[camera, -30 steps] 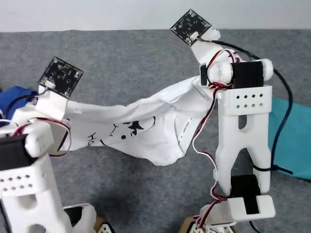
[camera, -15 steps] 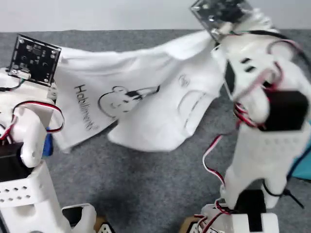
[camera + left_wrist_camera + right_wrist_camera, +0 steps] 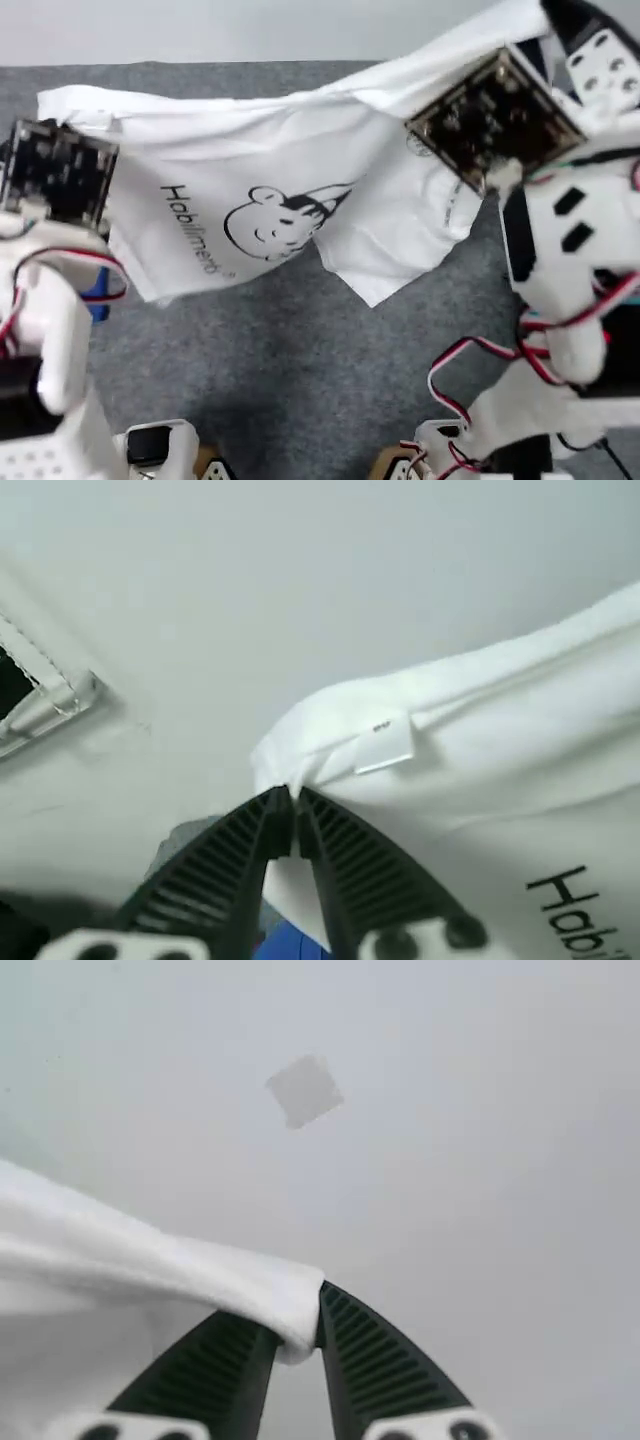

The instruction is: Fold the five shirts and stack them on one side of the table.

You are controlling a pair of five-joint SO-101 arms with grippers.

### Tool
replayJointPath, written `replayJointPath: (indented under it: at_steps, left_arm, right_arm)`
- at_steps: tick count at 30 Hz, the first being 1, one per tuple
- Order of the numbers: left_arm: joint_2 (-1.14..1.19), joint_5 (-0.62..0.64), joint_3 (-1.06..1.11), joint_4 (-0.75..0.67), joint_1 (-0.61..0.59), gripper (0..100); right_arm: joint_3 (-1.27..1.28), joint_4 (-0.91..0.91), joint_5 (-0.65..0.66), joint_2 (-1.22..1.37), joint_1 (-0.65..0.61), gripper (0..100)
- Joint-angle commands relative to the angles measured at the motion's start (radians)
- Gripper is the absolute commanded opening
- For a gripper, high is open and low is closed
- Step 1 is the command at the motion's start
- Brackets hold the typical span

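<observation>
A grey, felt-like tabletop (image 3: 300, 390) runs across the high view, its nap faintly mottled. Along its far edge stands a plain pale wall (image 3: 200, 30). In the left wrist view a smooth pale surface (image 3: 300, 580), wall or ceiling, carries a light-coloured rail-like fitting (image 3: 55, 700) set at a slant, with a dark gap just beside it. In the right wrist view a similar pale surface (image 3: 480, 1160) bears one small grey square patch (image 3: 305, 1090), turned cornerwise.

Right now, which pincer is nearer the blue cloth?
Left. The left pincer grips the white shirt by a corner right above the blue cloth; the right pincer grips the shirt's other end, raised far across the table.
</observation>
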Motion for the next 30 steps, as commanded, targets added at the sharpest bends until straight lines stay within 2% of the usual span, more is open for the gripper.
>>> replayJointPath:
  at_steps: [1,9,13,17,20,24,30]
  left_arm:
    - [-0.06,0.003,-0.031,0.035,0.032,0]
    - [-0.241,-0.018,-0.036,0.146,0.04,0]
    - [-0.334,-0.084,-0.036,0.196,0.04,0]
    - [-0.39,-0.091,-0.036,0.213,0.0,0]
    - [-0.394,-0.103,-0.036,0.209,-0.052,0]
    - [-0.393,-0.124,-0.024,0.209,-0.055,0]
    - [-0.321,-0.143,0.156,0.203,-0.055,0]
  right_arm:
    - [-0.034,-0.015,0.012,-0.051,0.021,1.0]
    - [-0.037,0.114,0.055,-0.196,0.021,1.0]
    - [-0.035,0.108,0.095,-0.266,0.022,1.0]
    - [-0.037,0.051,0.153,-0.311,0.022,1.0]
    - [-0.034,-0.004,0.196,-0.317,0.022,1.0]
    - [0.009,0.025,0.207,-0.274,0.022,1.0]
    - [0.219,0.099,0.204,-0.183,0.015,1.0]
